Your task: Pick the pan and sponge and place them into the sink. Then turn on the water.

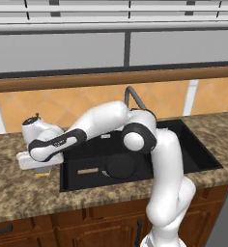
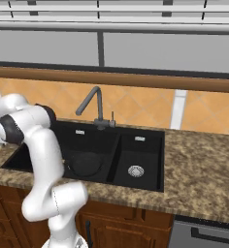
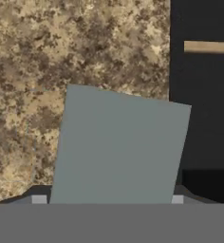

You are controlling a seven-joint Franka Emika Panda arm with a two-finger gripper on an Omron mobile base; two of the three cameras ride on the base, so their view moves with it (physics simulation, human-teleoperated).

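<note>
Right under the hand, the sponge (image 3: 118, 147) is held above the counter (image 3: 47, 57) beside the sink (image 1: 203, 154), where the pan (image 1: 120, 166) already rests. Next likely comes carrying the sponge over.

Speckled brown granite counter (image 1: 19, 188) under grey-blue sponge (image 3: 118, 147) beside inset black sink (image 1: 203, 154).

Lighting is even and diffuse in all three views, with no visible source and no glare; the white arm (image 1: 111, 123) shows only soft shading on its rounded links. The black sink (image 2: 140, 167) reads as a flat dark mass with little interior detail. All pictures are low-resolution and slightly soft, the sponge (image 3: 118, 147) in the hand view a featureless grey-blue face with blurred edges.
</note>
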